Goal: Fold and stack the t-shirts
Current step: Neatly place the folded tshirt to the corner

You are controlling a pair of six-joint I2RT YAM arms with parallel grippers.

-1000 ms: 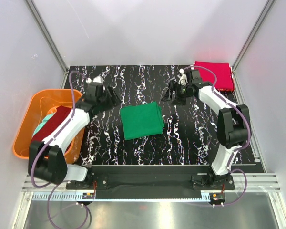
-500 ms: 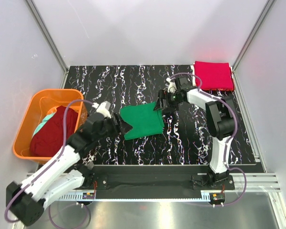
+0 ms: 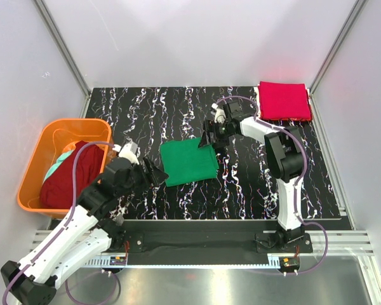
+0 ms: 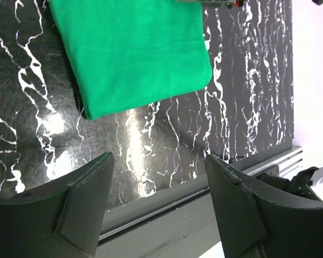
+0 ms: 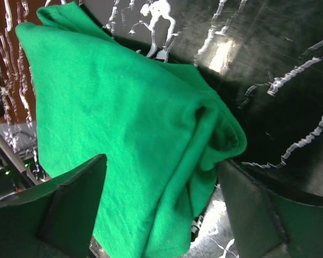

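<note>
A folded green t-shirt (image 3: 188, 162) lies flat mid-table. My right gripper (image 3: 208, 138) is at its far right corner, open, and in the right wrist view the green t-shirt (image 5: 124, 123) fills the gap between the wide-set fingers (image 5: 75, 207). My left gripper (image 3: 155, 170) hovers open at the shirt's near left edge; in the left wrist view the left gripper (image 4: 160, 158) holds nothing and the green t-shirt (image 4: 134, 51) lies beyond it. A folded red t-shirt (image 3: 284, 100) rests at the far right corner. The maroon t-shirt (image 3: 70, 178) and a teal garment (image 3: 59, 164) sit in the basket.
The orange basket (image 3: 73, 122) stands off the table's left edge. The black marbled table (image 3: 254, 184) ends in a metal rail (image 4: 151, 215) at its near edge, close under my left gripper. White walls enclose the table on three sides.
My left arm swung away from the basket and now hovers at the green shirt's near left edge. My right gripper moved left onto the shirt's far right corner, which now looks slightly lifted.
</note>
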